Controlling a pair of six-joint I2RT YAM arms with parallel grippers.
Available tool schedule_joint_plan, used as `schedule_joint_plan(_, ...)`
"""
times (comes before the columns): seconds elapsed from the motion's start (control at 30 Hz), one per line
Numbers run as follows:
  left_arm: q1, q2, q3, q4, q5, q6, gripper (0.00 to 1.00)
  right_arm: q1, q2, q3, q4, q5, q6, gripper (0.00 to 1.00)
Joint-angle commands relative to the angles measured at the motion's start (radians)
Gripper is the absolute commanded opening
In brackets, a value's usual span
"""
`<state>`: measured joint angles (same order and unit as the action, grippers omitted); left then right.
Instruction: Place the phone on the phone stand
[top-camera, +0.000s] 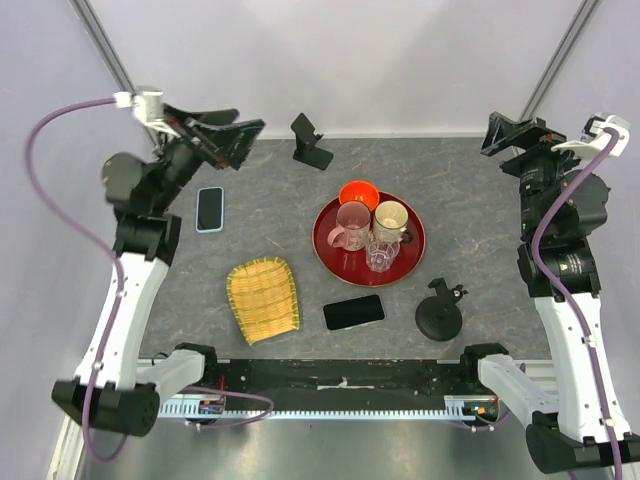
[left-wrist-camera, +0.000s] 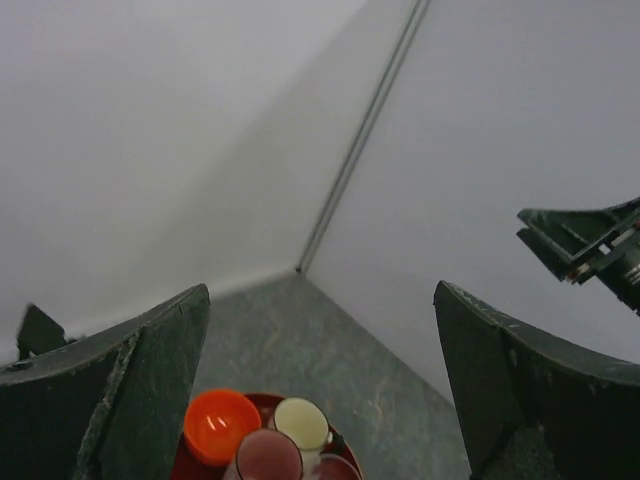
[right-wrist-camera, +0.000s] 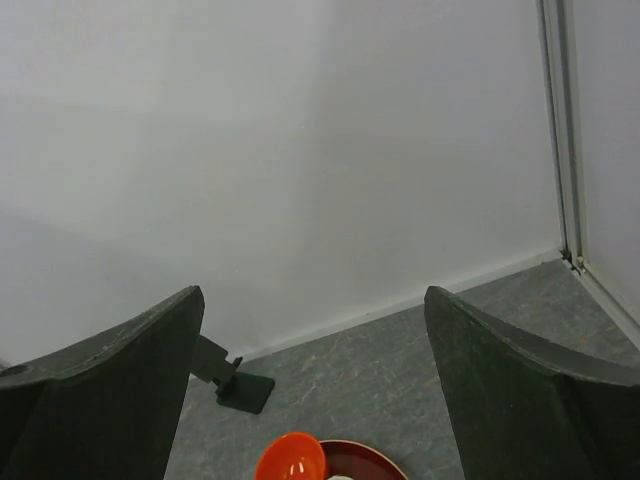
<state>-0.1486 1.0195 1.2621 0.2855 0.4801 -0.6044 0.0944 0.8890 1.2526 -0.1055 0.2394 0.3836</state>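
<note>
Hands (top-camera: 248, 122) (top-camera: 488, 136) two, phones (top-camera: 209, 209) (top-camera: 354, 312) two, stands (top-camera: 311, 143) (top-camera: 440, 312) two.

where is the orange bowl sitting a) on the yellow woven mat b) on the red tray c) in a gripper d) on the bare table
b: the orange bowl sits inside the far edge of the red tray.

There are no words, numbers or signs to read in any of the three views. Nothing on the tabletop has writing that shows.
</note>
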Motion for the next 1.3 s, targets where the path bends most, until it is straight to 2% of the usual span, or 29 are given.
schedule_joint_plan(0.0,-0.011,0.109,-0.015,0.0,0.216,-0.095,0.98,-0.002,0.031,0.048,-0.013,-0.058,0.044,0.98)
schedule_joint_plan(0.07,-0.067,0.262,0.014,-0.023,0.314,-0.106,0.98,-0.001,0.073,0.054,-0.022,-0.124,0.073,0.98)
schedule_joint_plan(0.1,-0.1,0.325,0.078,-0.046,0.343,-0.071,0.98,-0.001,0.088,0.056,-0.026,-0.149,0.086,0.98)
schedule_joint_plan(0.17,-0.227,0.466,0.15,-0.231,0.354,0.026,0.98,-0.001,0.135,0.053,-0.029,-0.208,0.112,0.98)
schedule_joint_plan(0.2,-0.27,0.494,0.184,-0.279,0.338,0.137,0.98,-0.002,0.151,0.053,-0.054,-0.236,0.136,0.98)
schedule_joint_plan(0.23,-0.355,0.514,0.18,-0.34,0.313,0.184,0.98,-0.001,0.181,0.045,-0.066,-0.282,0.149,0.98)
schedule_joint_plan(0.3,-0.429,0.553,0.151,-0.353,0.235,0.306,0.98,0.007,0.203,0.021,-0.1,-0.351,0.172,0.98)
schedule_joint_plan(0.37,-0.52,0.58,0.161,-0.408,0.166,0.359,0.97,0.013,0.208,-0.034,-0.131,-0.379,0.179,0.98)
schedule_joint_plan(0.47,-0.614,0.614,0.166,-0.434,0.149,0.416,0.95,0.089,0.171,-0.128,-0.248,-0.338,0.163,0.98)
schedule_joint_plan(0.5,-0.632,0.625,0.178,-0.453,0.144,0.428,0.94,0.114,0.162,-0.145,-0.358,-0.303,0.15,0.98)
schedule_joint_plan(0.53,-0.666,0.626,0.184,-0.469,0.14,0.44,0.93,0.143,0.148,-0.145,-0.425,-0.204,0.152,0.98)
schedule_joint_plan(0.57,-0.684,0.625,0.192,-0.502,0.12,0.463,0.93,0.213,0.14,-0.145,-0.484,-0.162,0.152,0.98)
schedule_joint_plan(0.6,-0.698,0.619,0.2,-0.514,0.112,0.469,0.92,0.247,0.13,-0.139,-0.588,-0.137,0.152,0.98)
schedule_joint_plan(0.67,-0.736,0.607,0.204,-0.525,0.11,0.48,0.92,0.316,0.088,-0.116,-0.689,-0.059,0.166,0.98)
schedule_joint_plan(0.77,-0.773,0.576,0.195,-0.526,0.107,0.491,0.92,0.34,0.039,-0.023,-0.854,-0.002,0.137,0.98)
schedule_joint_plan(0.9,-0.83,0.57,0.194,-0.539,0.092,0.505,0.91,0.341,0.044,0.056,-1.104,-0.078,0.132,0.98)
schedule_joint_plan(1.0,-0.873,0.591,0.186,-0.514,0.101,0.493,0.91,0.341,-0.02,0.076,-1.171,-0.111,0.199,0.98)
schedule_joint_plan(1.1,-0.899,0.66,0.183,-0.49,0.129,0.463,0.9,0.341,-0.05,0.148,-1.26,-0.027,0.285,0.98)
schedule_joint_plan(1.17,-0.898,0.717,0.192,-0.454,0.179,0.428,0.81,0.34,-0.067,0.154,-1.283,-0.019,0.319,0.98)
schedule_joint_plan(1.27,-0.904,0.749,0.212,-0.451,0.17,0.431,0.75,0.343,-0.12,0.104,-1.281,-0.032,0.362,0.93)
